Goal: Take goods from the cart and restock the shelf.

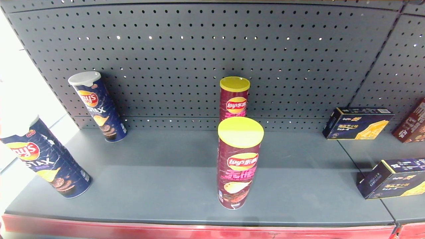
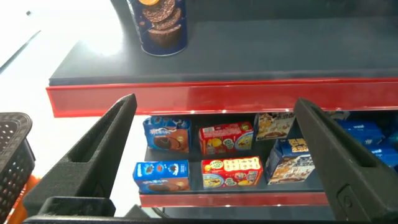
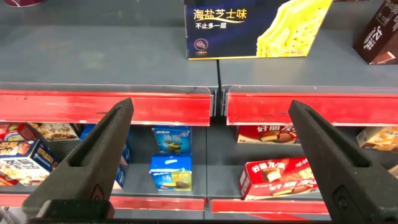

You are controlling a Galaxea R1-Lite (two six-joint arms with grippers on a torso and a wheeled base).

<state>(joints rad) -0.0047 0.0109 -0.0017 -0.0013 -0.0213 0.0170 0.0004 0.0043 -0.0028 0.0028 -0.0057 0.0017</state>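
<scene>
Shelf (image 1: 159, 179) carries a maroon can (image 1: 237, 166) upright at mid-board with a second maroon can (image 1: 234, 99) right behind it. Two blue cans (image 1: 99, 108) stand at its left and dark boxes (image 1: 357, 127) at its right. The left gripper (image 2: 214, 102) and right gripper (image 3: 211, 104) hang before the shelf's red edge, jaws spread and empty. The lower shelf (image 2: 230, 199) holds small boxes (image 2: 227, 137).

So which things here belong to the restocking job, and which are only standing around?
For the job: shelf board, maroon cans, blue cans, mesh basket (perhaps the cart), left gripper and right gripper, both open.

Probably bystanders: dark boxes on the right, small boxes on the lower shelf.
</scene>
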